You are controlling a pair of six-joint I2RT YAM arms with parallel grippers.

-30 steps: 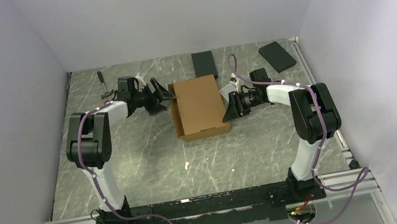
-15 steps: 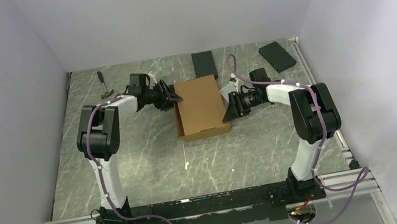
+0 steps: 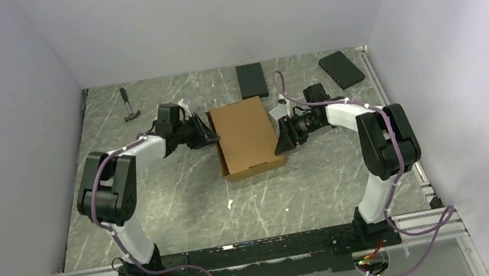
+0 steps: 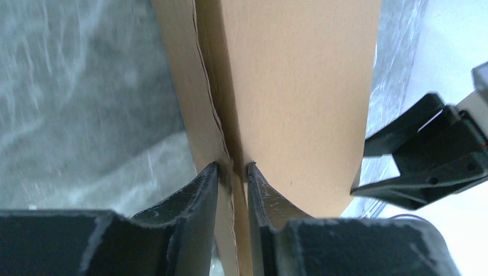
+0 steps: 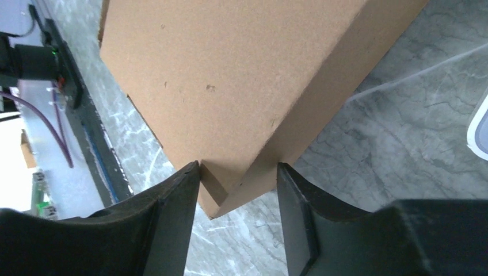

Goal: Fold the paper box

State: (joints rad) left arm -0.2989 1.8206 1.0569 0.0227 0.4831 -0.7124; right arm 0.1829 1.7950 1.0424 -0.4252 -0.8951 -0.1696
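The paper box (image 3: 245, 136), a closed flat brown cardboard mailer, lies on the marbled table between both arms. My left gripper (image 3: 210, 134) is at its left side. In the left wrist view the gripper (image 4: 232, 169) is shut on the thin upright edge of the box (image 4: 288, 86). My right gripper (image 3: 279, 140) is at the box's near right corner. In the right wrist view the gripper (image 5: 239, 167) straddles that corner of the box (image 5: 230, 75), with both fingertips against the cardboard.
Two black slabs (image 3: 252, 80) (image 3: 342, 69) lie at the back of the table. A small hammer (image 3: 129, 106) lies at the back left. A translucent white case (image 3: 280, 110) sits just behind my right gripper. Grey walls close in the left and right sides.
My left gripper moved in to the box's left edge and closed on it. The box turned slightly. My right gripper stayed at the corner, its jaws a little wider.
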